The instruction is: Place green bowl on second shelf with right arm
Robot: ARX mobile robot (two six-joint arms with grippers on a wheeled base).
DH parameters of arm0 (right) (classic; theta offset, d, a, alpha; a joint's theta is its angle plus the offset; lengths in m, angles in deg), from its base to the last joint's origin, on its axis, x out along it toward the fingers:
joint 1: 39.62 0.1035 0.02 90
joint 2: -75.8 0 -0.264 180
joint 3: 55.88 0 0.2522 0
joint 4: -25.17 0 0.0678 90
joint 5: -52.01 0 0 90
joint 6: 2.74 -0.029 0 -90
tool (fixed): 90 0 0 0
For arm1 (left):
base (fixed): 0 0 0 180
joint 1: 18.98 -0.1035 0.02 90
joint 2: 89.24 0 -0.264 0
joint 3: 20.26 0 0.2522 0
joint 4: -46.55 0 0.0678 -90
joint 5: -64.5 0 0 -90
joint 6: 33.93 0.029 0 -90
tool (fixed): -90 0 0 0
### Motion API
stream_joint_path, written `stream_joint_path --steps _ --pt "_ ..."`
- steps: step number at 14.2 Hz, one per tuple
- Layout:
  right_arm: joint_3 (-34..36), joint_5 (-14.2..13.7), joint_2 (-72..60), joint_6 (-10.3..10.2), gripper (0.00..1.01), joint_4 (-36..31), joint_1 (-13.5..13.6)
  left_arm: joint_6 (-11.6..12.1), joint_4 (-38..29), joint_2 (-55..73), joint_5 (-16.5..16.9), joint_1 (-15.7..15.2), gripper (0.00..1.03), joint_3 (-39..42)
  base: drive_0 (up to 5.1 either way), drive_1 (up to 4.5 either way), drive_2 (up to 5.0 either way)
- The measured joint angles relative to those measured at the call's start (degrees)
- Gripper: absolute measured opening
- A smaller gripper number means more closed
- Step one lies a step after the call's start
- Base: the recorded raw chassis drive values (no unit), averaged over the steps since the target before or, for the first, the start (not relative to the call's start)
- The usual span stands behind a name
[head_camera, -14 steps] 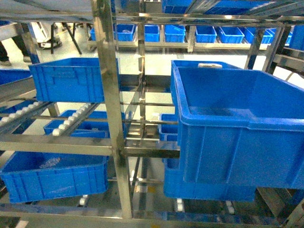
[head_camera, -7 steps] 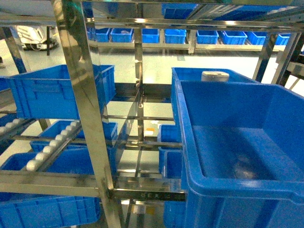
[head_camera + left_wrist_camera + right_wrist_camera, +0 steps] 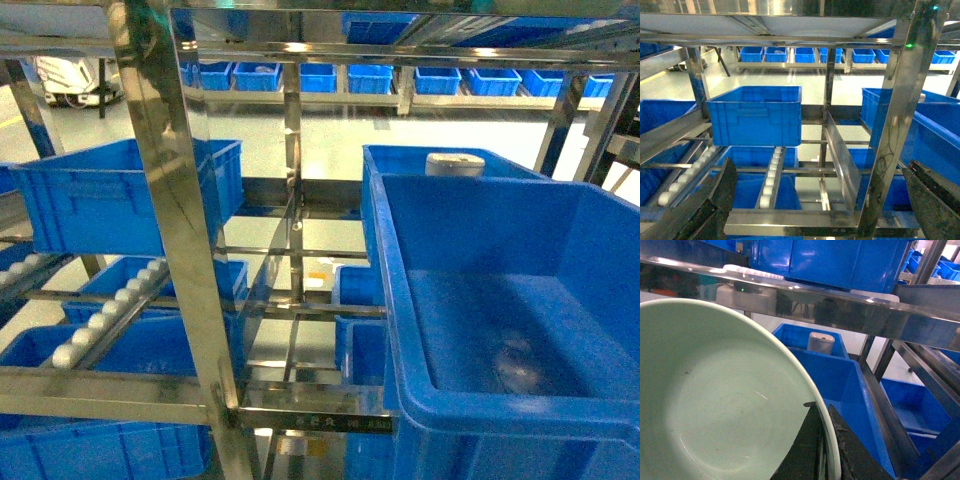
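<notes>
Right gripper (image 3: 822, 450) is clamped on the rim of the green bowl (image 3: 715, 405), one finger inside, one outside; bowl held tilted before the rack's steel rail (image 3: 840, 307). Beyond the rail a white container (image 3: 820, 343) stands in a blue crate (image 3: 840, 375). Left gripper (image 3: 815, 200) is spread wide and empty, facing the rack
</notes>
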Motion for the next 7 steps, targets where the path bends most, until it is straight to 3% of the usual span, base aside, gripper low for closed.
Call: stream_joint_path --steps 7 --pt "0.0 0.0 -0.11 0.0 0.02 -0.07 0.0 0.0 -0.07 0.0 0.0 0.0 0.98 0.0 0.0 0.0 0.0"
